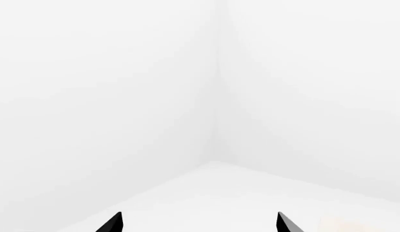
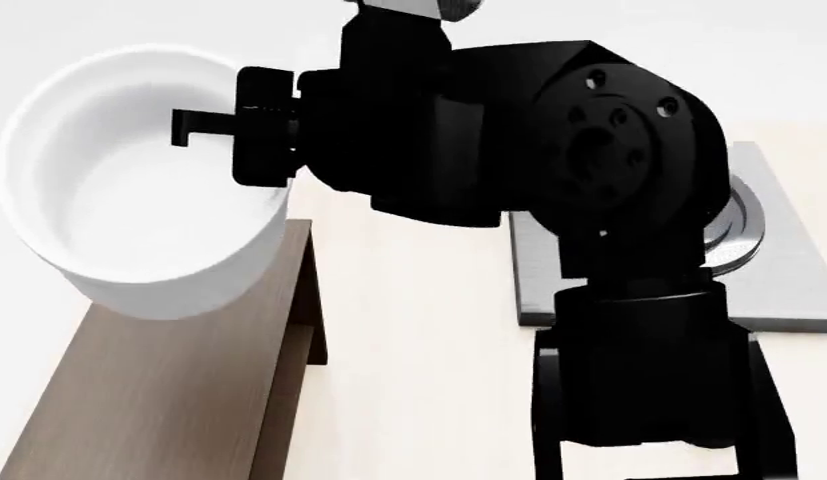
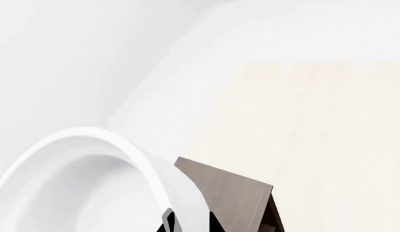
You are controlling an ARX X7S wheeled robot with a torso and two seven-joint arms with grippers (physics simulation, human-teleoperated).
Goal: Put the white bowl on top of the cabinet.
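Right arm (image 2: 573, 190) fills most of the head view, reaching across toward the robot's left so the load can be carried over the cabinet (image 2: 160, 390), whose dark wood-grain top runs beneath it. The white bowl (image 2: 133, 190) is up in the air, tilted, over the cabinet's far end and seemingly not resting on it; likely the carry-over stage, with lowering yet to come. Grey stove plate (image 2: 787, 290) lies well apart, partly hidden by the arm. Right gripper (image 3: 190, 223) pinches the bowl's wall at the rim, one finger (image 2: 206, 122) inside, jaws narrowed onto the wall. Left gripper (image 1: 200, 223) faces a bare white corner, fingertips spread wide, holding nothing
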